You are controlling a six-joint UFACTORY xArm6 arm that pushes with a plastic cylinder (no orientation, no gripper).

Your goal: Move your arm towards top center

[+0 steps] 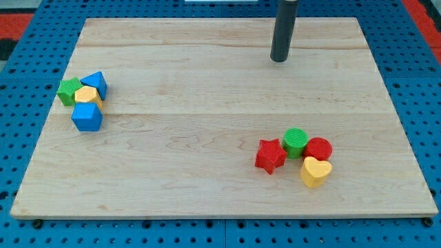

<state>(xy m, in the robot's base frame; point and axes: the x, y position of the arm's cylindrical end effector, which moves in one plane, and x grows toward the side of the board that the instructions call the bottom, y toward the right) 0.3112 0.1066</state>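
My tip point(278, 60) is the lower end of a dark upright rod near the view's top, a little right of centre, on the wooden board point(207, 83). It touches no block. At the view's left a cluster holds a green star point(69, 90), a blue triangle-like block point(96, 83), a yellow hexagon-like block point(87, 96) and a blue cube point(87, 117). At the lower right a second cluster holds a red star point(270, 156), a green cylinder point(295, 142), a red cylinder point(318, 149) and a yellow heart point(315, 171). Both clusters lie far from my tip.
The board lies on a blue perforated base point(21, 124). A red surface point(27, 17) shows at the view's top left corner and at the top right point(424, 14).
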